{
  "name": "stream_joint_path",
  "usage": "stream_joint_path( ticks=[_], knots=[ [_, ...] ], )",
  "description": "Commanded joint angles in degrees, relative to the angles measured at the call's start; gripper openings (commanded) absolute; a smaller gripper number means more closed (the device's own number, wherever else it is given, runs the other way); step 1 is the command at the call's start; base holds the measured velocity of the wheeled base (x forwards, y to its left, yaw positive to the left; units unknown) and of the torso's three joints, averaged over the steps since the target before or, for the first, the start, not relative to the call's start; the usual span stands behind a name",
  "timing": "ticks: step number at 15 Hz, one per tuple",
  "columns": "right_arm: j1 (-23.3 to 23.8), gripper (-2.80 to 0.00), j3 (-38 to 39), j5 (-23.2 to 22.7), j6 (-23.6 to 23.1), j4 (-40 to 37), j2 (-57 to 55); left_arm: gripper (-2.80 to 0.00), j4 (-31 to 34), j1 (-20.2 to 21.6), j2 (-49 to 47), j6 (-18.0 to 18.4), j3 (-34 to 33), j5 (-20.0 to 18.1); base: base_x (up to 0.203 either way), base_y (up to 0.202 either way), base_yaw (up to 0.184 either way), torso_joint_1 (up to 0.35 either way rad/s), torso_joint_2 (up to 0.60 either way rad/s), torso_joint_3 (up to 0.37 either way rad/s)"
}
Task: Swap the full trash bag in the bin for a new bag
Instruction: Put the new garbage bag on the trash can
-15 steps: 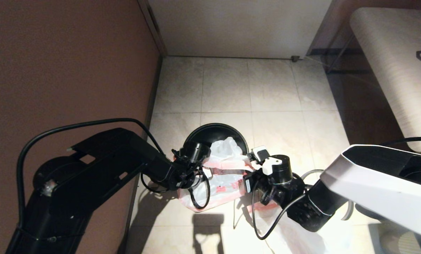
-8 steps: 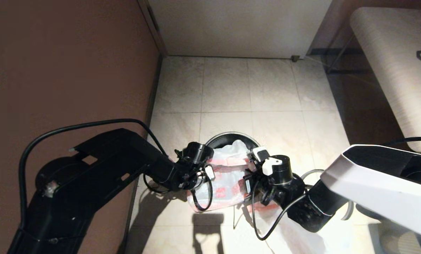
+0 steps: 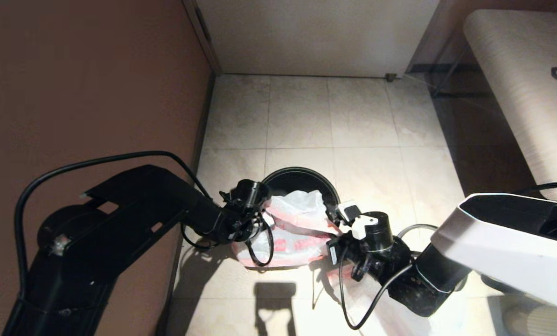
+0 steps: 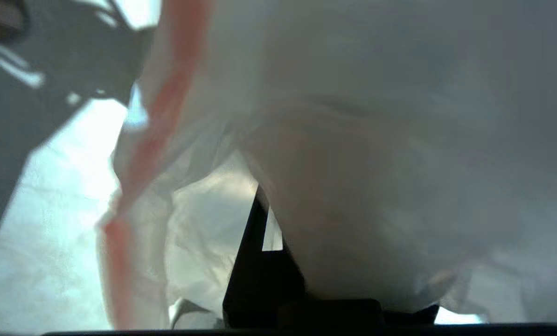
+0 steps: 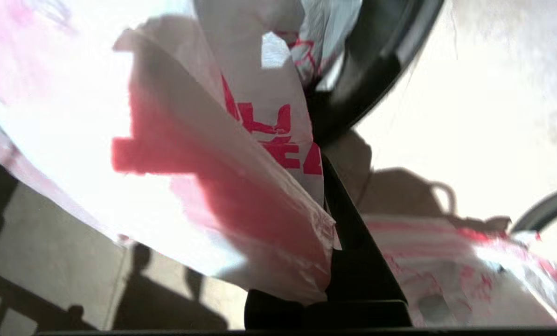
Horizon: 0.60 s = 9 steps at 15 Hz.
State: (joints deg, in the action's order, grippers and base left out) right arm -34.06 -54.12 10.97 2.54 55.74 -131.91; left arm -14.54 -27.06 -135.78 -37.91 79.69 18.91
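The bin [image 3: 278, 175] is a small round black pail on the tiled floor; its dark rim [image 5: 376, 60] also shows in the right wrist view. A white bag with red print [image 3: 295, 233] hangs stretched between both grippers over the bin's near side. My left gripper [image 3: 262, 219] is shut on the bag's left edge; film [image 4: 353, 140] drapes over the jaws and one dark finger [image 4: 255, 261] shows. My right gripper [image 3: 337, 219] is shut on the right edge, with the film [image 5: 241, 186] pinched between its fingers.
A second white bag with red stripes [image 3: 381, 303] lies on the floor under my right arm, seen too as a crumpled bag [image 5: 469, 275]. A brown wall [image 3: 73, 93] runs along the left. A pale wooden table [image 3: 521, 93] stands at the right.
My left gripper has shut on the bag's left edge. The bag has stayed in about the same place. The bin has shifted a little to the right.
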Motion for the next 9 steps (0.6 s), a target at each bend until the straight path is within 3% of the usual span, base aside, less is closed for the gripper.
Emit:
stream_joint_path(
  ticks=[1, 5, 9],
  knots=[
    [-0.04, -2.8, 3.13, 0.7, 0.02, 0.74, 1.27, -2.8, -0.05, 0.71, 0.64, -0.83, 0.55, 1.22, 0.0, 0.0, 0.0, 0.0, 0.0, 0.0],
    [0.0, -2.8, 3.93, 1.42, 0.05, 2.95, -2.51, -2.8, -0.05, 0.95, 0.78, -1.19, 1.08, 2.61, 0.0, 0.0, 0.0, 0.0, 0.0, 0.0],
    [0.51, -2.8, -7.05, 1.92, -1.55, 2.67, -12.54, -2.8, 0.2, 1.9, 1.64, -2.16, 0.99, 2.27, 0.0, 0.0, 0.0, 0.0, 0.0, 0.0]
  ],
)
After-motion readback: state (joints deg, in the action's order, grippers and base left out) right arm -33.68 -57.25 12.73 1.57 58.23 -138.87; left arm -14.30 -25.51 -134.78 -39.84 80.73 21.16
